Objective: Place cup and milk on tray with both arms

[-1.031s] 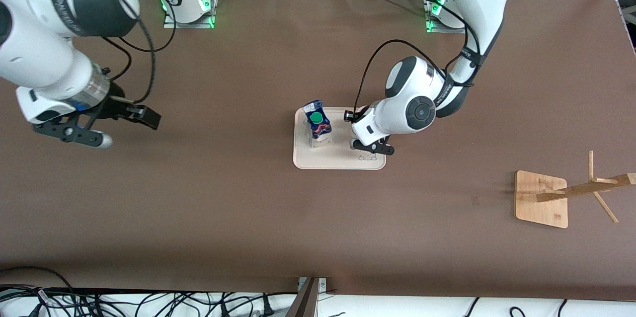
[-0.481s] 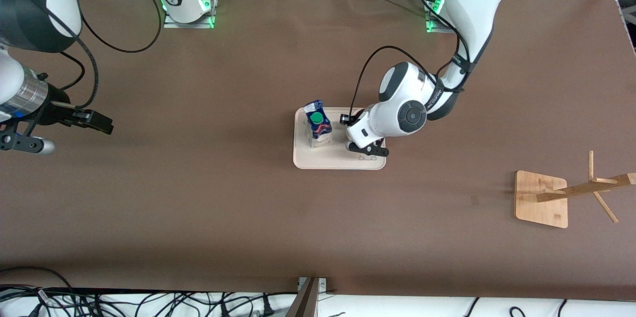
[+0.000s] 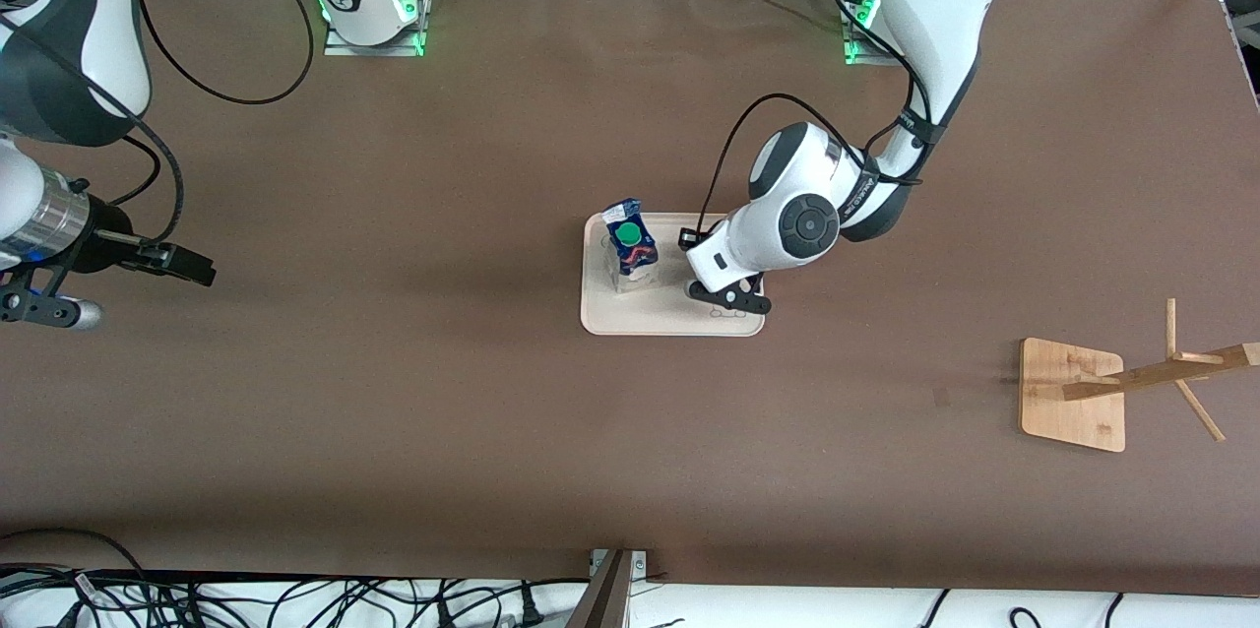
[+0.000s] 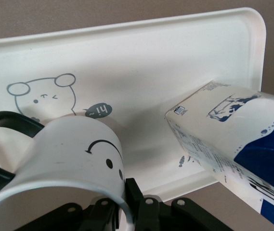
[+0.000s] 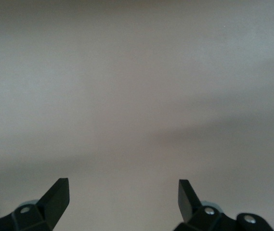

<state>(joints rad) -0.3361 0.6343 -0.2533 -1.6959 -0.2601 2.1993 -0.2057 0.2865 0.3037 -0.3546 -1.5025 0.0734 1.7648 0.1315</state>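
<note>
The cream tray (image 3: 679,318) lies mid-table; in the left wrist view its bunny drawing shows on the tray's surface (image 4: 141,62). The blue and white milk (image 3: 630,249) with its green cap stands on the tray and also shows in the left wrist view (image 4: 233,144). My left gripper (image 3: 730,298) is low over the tray's end toward the left arm. It (image 4: 124,202) is shut on the rim of the white smiley cup (image 4: 64,154), tilted just over the tray beside the bunny. In the front view the arm hides the cup. My right gripper (image 3: 118,279) is open and empty (image 5: 122,192) over bare table.
A wooden rack (image 3: 1073,394) with slanted pegs stands toward the left arm's end of the table, nearer the front camera. Cables lie along the table's front edge (image 3: 295,598). The brown table surface (image 3: 394,392) surrounds the tray.
My right arm has drawn back toward its end of the table, away from the tray. My left gripper with the cup has shifted slightly toward the milk over the tray.
</note>
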